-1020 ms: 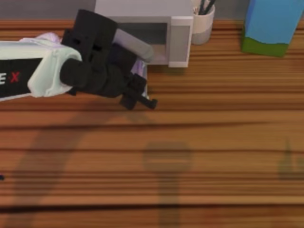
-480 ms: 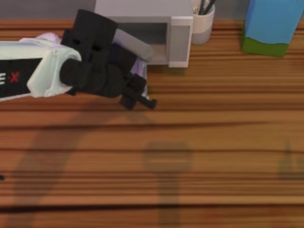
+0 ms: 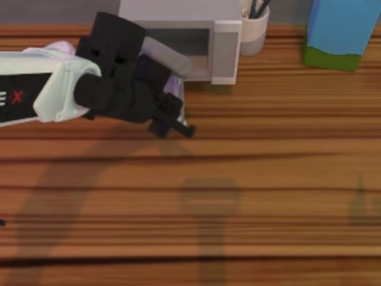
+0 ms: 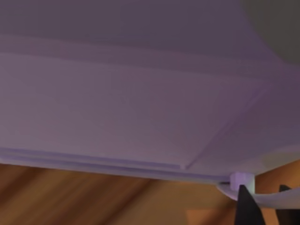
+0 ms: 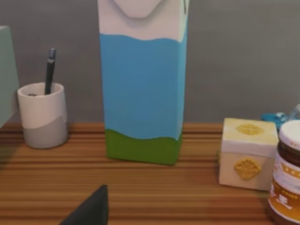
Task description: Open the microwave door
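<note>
The microwave point(image 3: 178, 11) stands at the table's back, left of centre, its cavity showing beside the plain control strip point(image 3: 226, 52). The microwave door point(image 3: 169, 56) is swung out toward the front left, at a slant. My left gripper point(image 3: 174, 123) sits at the door's free edge, shut on the slim white handle. In the left wrist view the door panel point(image 4: 131, 103) fills the frame, and the handle point(image 4: 242, 180) runs between my dark fingertips point(image 4: 246, 208). Only a dark tip of my right gripper point(image 5: 93, 211) shows, at the lower left of the right wrist view.
A white pen cup point(image 3: 255, 30) stands right of the microwave, then a blue-and-green carton point(image 3: 336, 30). The right wrist view also shows a cream box point(image 5: 246, 154) and a jar point(image 5: 287, 173) near the carton. Bare wooden tabletop point(image 3: 238, 196) spreads across the front.
The left gripper and the door's free edge have crept very slightly leftward. Nothing else has moved.
</note>
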